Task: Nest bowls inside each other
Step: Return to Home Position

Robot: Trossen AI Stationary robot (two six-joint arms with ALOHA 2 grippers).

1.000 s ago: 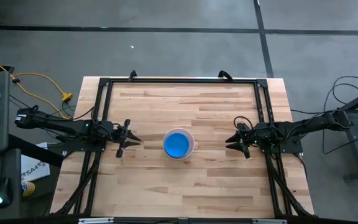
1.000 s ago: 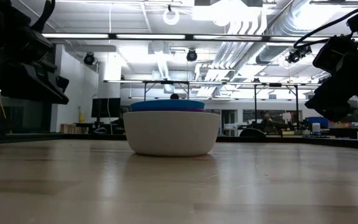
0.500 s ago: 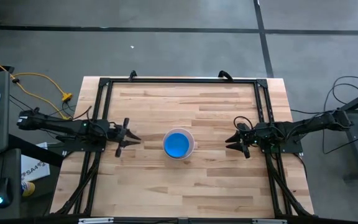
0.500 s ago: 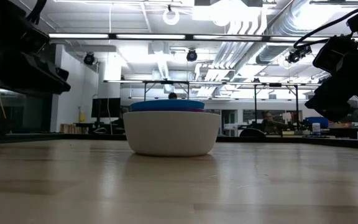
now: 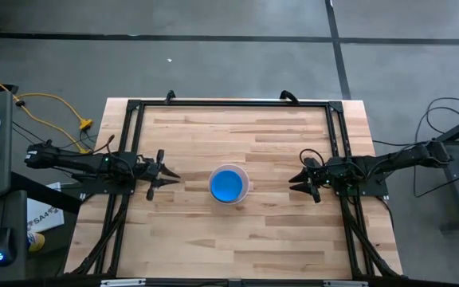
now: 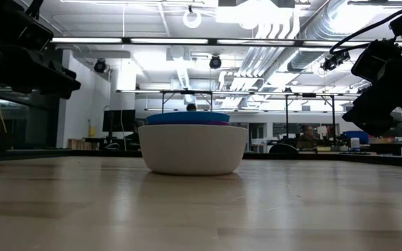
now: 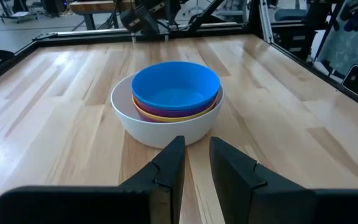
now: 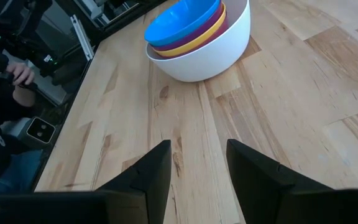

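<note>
Four colours can be told in the stack of bowls [image 5: 229, 185], which stands on the table [image 5: 253, 247] about midway between the two arms: the blue bowl [image 7: 175, 86] innermost, then a purple-looking rim [image 8: 209, 25], a yellow rim [image 7: 166, 118], and the white bowl [image 6: 192, 148] outermost. A fifth bowl cannot be made out. The stack sits level and looks well seated, so the nesting itself appears done.

The left gripper [image 5: 166, 175] hangs above the table to one side of the stack, pointing at it, fingers parted and holding nothing. The right gripper [image 5: 298, 180] faces it from the other side, a little farther off, fingers likewise apart and empty.

What remains is likely parking the arms. To do that well, each arm should draw back along its own line, away from the bowls, without dipping toward the wood or swinging across the middle. The left one, being nearer, needs the most care: a nudge to the white bowl could slide the whole stack.
</note>
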